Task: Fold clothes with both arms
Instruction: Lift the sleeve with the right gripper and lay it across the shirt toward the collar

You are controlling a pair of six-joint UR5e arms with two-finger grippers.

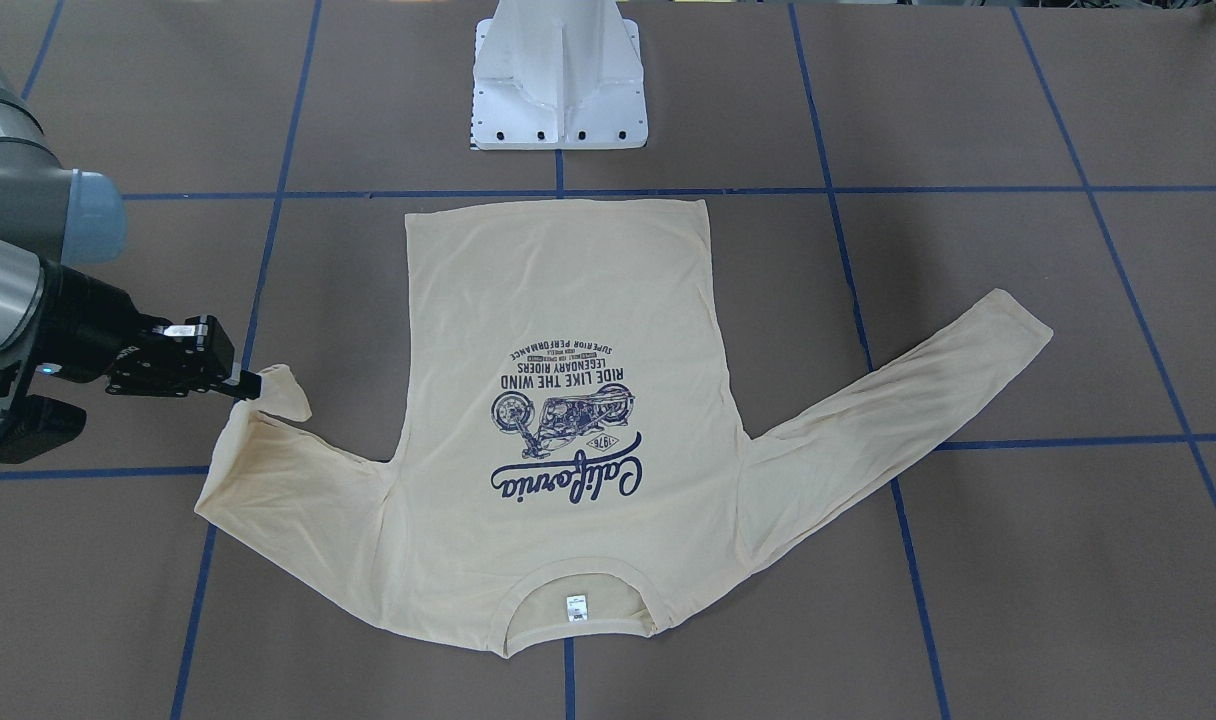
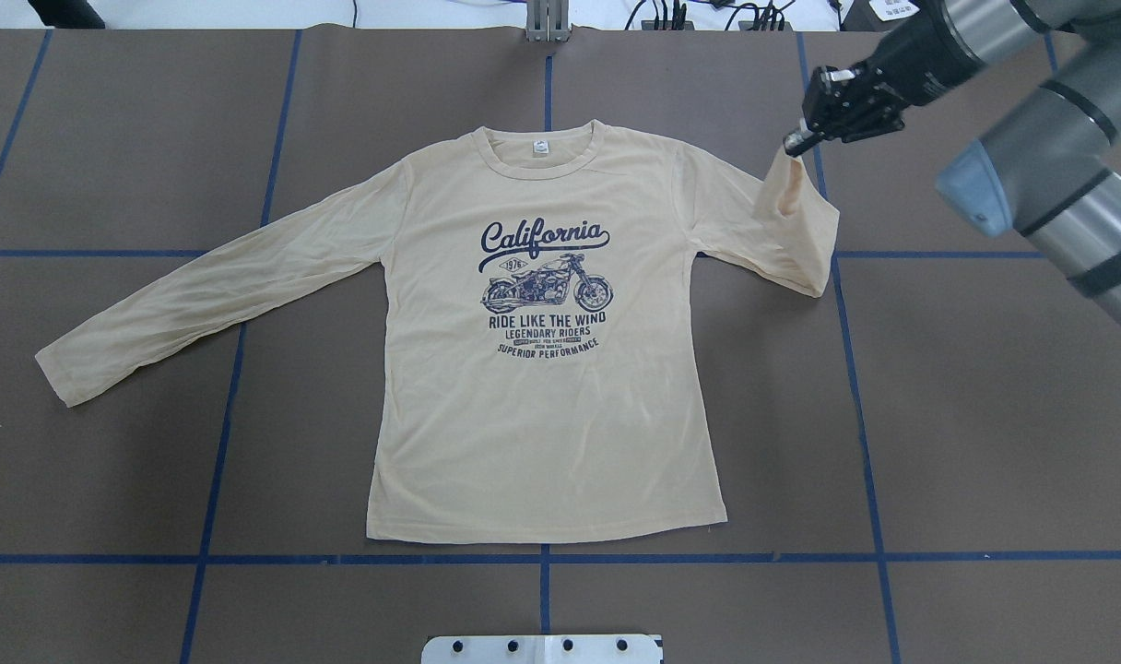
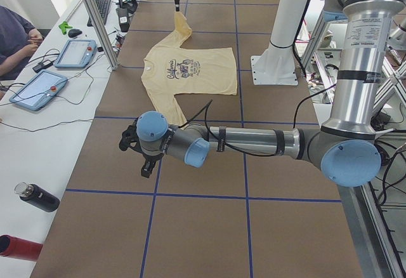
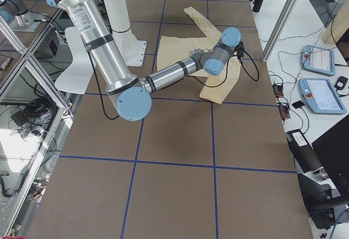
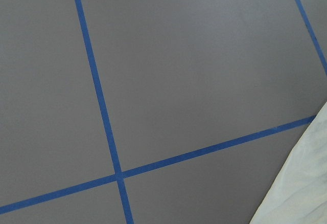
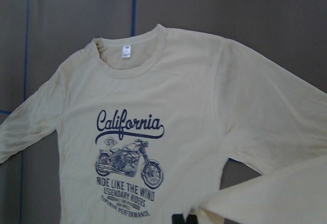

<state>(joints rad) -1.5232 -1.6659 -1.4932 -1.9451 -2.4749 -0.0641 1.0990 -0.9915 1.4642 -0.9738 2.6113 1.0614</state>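
Note:
The cream-yellow long-sleeved shirt [image 2: 542,369] lies flat on the table with the navy "California" print up and the collar away from the robot. It also shows in the front-facing view [image 1: 558,420]. My right gripper [image 2: 794,143] is shut on the cuff of the shirt's right-hand sleeve [image 2: 791,217] and holds it lifted, so the sleeve bends upward; this shows in the front-facing view too [image 1: 249,385]. The other sleeve [image 2: 201,295] lies stretched flat. My left gripper [image 3: 143,164] shows only in the exterior left view, low over bare table, and it is open. The left wrist view shows a shirt edge [image 5: 301,183].
The white pedestal base [image 1: 558,80] stands at the robot's side of the table. Blue tape lines [image 2: 547,557] grid the brown table. A side table with tablets [image 3: 76,52], a seated person [image 3: 16,40] and bottles [image 3: 38,197] lies beyond the far edge.

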